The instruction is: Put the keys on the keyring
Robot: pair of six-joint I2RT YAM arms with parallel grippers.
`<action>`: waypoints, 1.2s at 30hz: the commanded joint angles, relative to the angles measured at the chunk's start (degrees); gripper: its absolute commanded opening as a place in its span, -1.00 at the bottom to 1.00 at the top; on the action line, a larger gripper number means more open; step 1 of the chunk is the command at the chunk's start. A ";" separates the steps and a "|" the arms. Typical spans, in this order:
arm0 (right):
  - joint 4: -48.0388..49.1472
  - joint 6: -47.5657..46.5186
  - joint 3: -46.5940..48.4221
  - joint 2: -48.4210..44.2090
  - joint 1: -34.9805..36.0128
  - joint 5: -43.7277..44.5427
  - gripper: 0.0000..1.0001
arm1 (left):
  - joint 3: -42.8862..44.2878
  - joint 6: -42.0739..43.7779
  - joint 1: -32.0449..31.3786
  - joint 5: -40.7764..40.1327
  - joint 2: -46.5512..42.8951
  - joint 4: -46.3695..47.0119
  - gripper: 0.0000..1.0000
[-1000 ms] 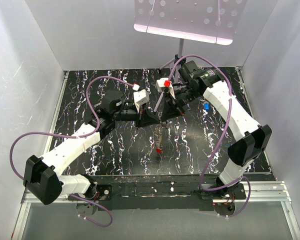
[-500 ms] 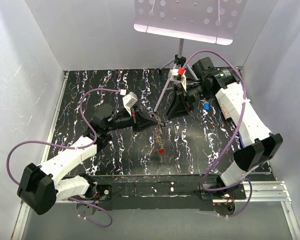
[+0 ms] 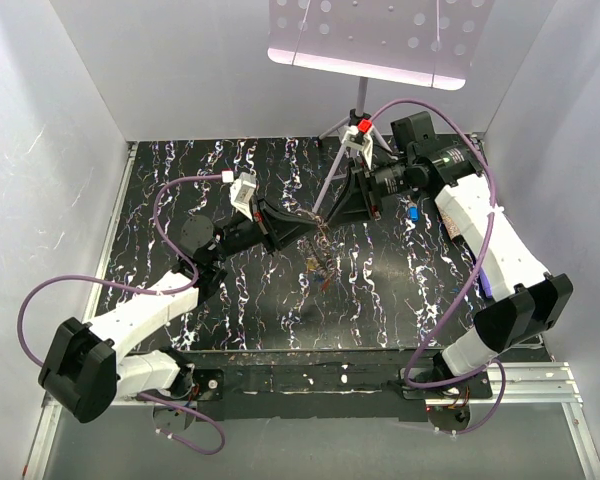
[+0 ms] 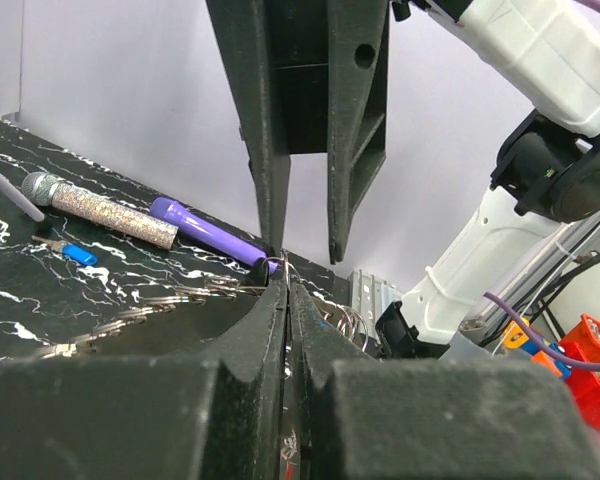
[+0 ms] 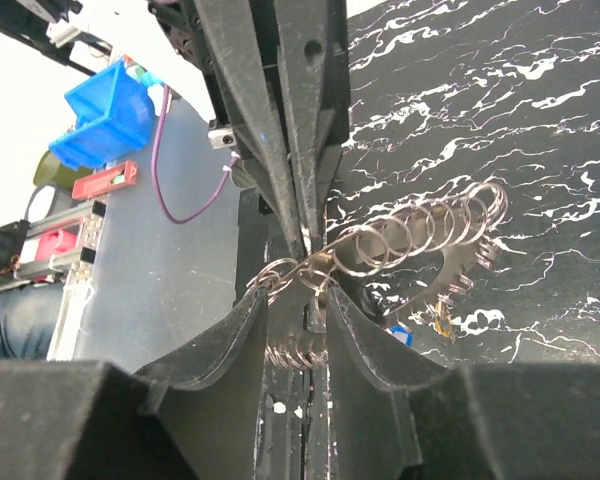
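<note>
Pincers meet tip-to-tip, left pincer clamping dangling keyring, right pincer parted.

Black marbling with white veins across the table. Silver-grey coils on the keyring; blue head on a key at right. Glittery silver microphone, glossy purple torch, right side.

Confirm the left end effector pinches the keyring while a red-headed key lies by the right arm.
Wrong colour: the key by the right arm has a blue head, not red, per the top view. The left end effector does pinch the keyring.
</note>
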 commanded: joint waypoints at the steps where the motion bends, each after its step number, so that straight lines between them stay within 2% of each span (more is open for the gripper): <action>1: 5.65 4.92 3.71 0.83 -1.06 -1.27 -0.23 | 0.18 -2.48 0.27 -1.77 -0.30 5.46 -1.00; 13: 7.67 7.47 3.11 1.18 -1.24 -4.17 -0.28 | 0.97 -3.01 0.27 -1.42 0.67 4.76 -1.00; 36: 9.96 9.23 0.73 2.06 1.04 -2.59 -0.37 | 1.85 -4.24 0.18 -2.21 0.76 4.93 -1.00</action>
